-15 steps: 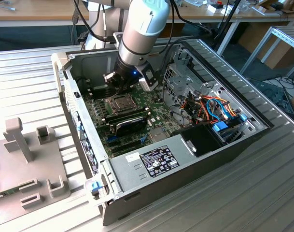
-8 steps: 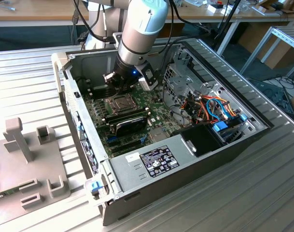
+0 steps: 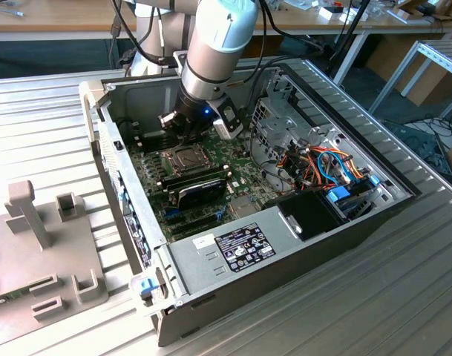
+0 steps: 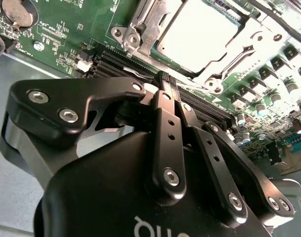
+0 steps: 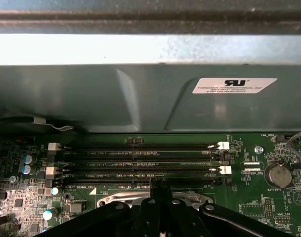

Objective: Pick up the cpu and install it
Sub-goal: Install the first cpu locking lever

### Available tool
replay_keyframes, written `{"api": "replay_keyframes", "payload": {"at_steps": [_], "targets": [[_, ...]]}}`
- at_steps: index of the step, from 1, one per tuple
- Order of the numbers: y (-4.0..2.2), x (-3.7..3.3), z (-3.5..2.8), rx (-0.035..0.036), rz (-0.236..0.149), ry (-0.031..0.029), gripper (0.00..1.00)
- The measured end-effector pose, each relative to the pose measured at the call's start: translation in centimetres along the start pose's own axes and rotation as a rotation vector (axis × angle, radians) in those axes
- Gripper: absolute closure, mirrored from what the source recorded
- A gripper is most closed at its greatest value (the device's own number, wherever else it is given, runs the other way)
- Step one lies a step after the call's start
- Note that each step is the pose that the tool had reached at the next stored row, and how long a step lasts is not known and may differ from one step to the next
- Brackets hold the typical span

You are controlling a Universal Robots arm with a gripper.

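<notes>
CPU (image 4: 197, 30): thin, rigid, light, probably fragile; best gripped by opposite edges; lay in socket frame (image 4: 140, 24). Gripper (image 4: 162, 79): fingers closed together, holding nothing, near memory slots (image 5: 140, 158)

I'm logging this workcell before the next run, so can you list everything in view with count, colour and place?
computer case: one, grey-black, lid off, on the ribbed metal table
motherboard: one, green, on the case floor
cpu: one, silver-grey, seated in the socket under the metal socket frame
memory slots: more than four, black, on both sides of the socket
coin battery: one, silver, on the motherboard
cables: a bundle, orange and blue, at the exterior view's right of the case
grey fixtures: several, on the table at the exterior view's left
gripper: one, black, fingers together, empty, over the memory slots
</notes>
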State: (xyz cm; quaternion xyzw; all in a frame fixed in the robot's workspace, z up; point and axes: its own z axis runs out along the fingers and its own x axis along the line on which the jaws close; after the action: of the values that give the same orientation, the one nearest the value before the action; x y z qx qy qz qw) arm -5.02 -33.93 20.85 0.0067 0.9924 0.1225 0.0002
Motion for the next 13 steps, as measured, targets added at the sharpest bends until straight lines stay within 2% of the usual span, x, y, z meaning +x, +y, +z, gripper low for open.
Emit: {"api": "replay_keyframes", "payload": {"at_steps": [2,4,7,8,9,13], "targets": [[-0.01,0.00,0.02,0.0063,0.000,-0.0001,0.89],[0.00,-0.01,0.04,0.0159,0.000,-0.0003,0.89],[0.00,-0.02,0.05,0.0437,0.000,-0.0005,0.89],[0.18,-0.02,-0.07,0.0526,0.000,-0.0007,0.89],[0.54,-0.02,-1.53,0.0525,0.000,-0.0008,0.89],[0.54,0.27,-1.59,0.0524,-0.001,-0.0041,0.89]]}}
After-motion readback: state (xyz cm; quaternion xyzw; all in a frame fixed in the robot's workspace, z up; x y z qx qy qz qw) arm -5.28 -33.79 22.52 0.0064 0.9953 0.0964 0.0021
